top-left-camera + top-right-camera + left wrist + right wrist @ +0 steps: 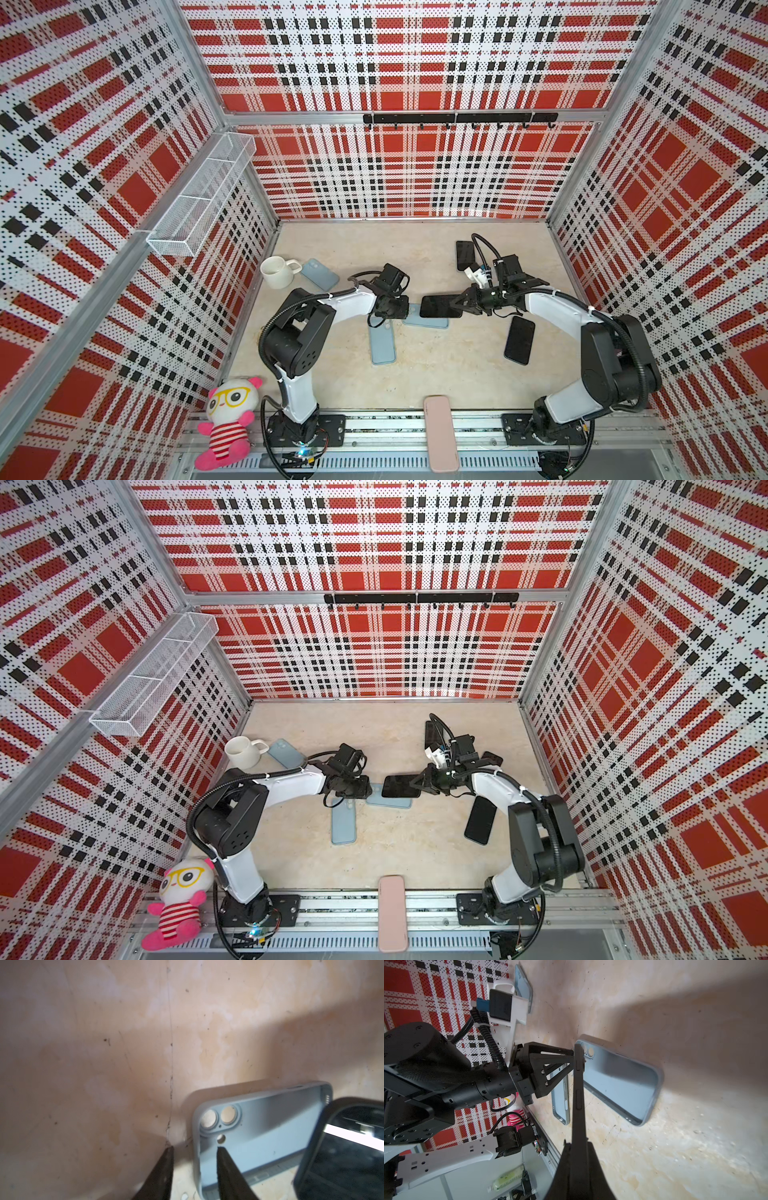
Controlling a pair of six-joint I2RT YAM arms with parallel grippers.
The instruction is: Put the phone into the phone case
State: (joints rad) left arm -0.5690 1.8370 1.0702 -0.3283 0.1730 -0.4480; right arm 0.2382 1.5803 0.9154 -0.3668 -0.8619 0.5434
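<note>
On the beige table [436,382], a pale-blue silicone phone case [259,1132] lies open-side up. The black slab phone [438,306] angles over it for insertion, clamped in the right gripper [457,306]. The left gripper [195,1147], jaws apart, straddles its wall, probably to steady it.

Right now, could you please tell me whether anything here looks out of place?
Yes: the pink case lies across the front rail, mostly off the tabletop and overhanging the edge. Nothing looks spilled or broken.
</note>
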